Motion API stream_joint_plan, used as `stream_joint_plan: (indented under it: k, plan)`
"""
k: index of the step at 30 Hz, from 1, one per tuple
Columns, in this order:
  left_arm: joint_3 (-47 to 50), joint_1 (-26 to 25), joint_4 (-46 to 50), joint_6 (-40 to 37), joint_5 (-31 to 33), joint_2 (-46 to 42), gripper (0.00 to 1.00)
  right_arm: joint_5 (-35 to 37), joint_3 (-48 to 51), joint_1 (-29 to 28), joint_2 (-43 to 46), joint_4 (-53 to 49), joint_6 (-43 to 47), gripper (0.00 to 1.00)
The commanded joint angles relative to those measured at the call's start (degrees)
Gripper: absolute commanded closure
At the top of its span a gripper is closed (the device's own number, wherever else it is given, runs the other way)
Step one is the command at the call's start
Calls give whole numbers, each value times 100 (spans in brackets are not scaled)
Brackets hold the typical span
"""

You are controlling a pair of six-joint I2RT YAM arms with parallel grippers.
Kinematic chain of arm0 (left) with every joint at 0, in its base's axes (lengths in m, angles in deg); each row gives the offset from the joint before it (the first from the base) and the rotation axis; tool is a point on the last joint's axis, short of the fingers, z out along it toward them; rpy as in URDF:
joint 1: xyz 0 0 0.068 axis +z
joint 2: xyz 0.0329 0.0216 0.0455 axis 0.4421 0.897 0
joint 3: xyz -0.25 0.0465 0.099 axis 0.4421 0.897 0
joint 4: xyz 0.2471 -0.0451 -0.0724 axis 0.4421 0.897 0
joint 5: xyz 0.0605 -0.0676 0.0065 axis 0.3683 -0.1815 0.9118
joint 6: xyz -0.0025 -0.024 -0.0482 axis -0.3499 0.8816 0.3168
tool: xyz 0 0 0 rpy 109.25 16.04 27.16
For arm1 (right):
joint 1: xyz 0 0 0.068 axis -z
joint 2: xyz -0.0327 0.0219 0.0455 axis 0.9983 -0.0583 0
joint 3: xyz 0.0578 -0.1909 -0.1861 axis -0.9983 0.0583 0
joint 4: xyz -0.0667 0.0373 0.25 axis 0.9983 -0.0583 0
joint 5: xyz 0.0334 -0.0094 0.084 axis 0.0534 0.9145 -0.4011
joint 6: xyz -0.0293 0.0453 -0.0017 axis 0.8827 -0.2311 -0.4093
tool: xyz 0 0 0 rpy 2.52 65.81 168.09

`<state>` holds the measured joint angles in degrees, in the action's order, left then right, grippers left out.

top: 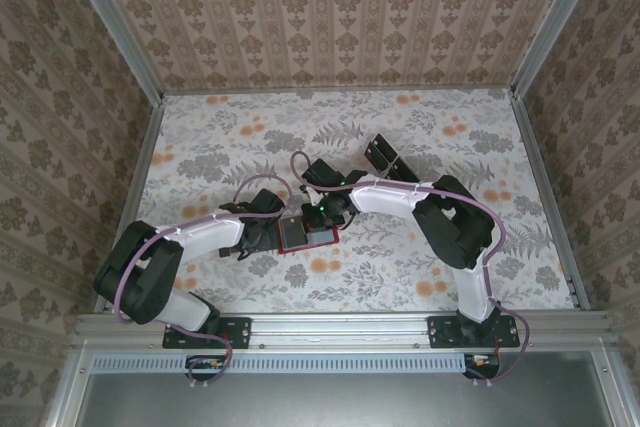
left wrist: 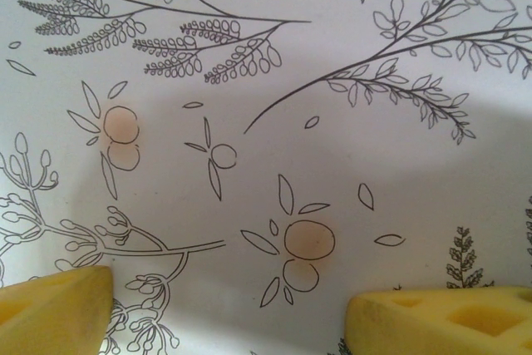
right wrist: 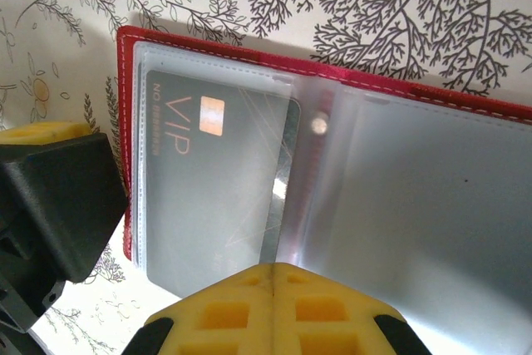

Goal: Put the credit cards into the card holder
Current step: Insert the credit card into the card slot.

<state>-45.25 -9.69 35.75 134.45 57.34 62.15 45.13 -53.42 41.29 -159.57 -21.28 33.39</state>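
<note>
I judge the card (right wrist: 208,197) thin, stiff and slick: pinch its 3 o'clock edge; right fingers (right wrist: 224,309) together, left fingers (left wrist: 50,305) apart.

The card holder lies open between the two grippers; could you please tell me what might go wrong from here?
1. The VIP card looks slightly askew inside the clear sleeve of the card holder; pushed further, it might jam or wrinkle the sleeve.
2. The left gripper is open over bare tablecloth, so it may not be pinning the holder, which could slide if the right gripper, its fingers together at the card's lower edge, pushes.
</note>
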Motion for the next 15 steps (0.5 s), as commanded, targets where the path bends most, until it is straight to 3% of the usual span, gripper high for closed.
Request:
stream_joint_plan:
  k: [1, 15]
  plan:
    - [141, -3, -1857, -14, -436, 547, 1, 66, 23, 11, -176, -181, 85, 100]
    - [156, -11, -1959, 3, -488, 676, 1, -286, -73, -71, -282, 45, -127, 100]
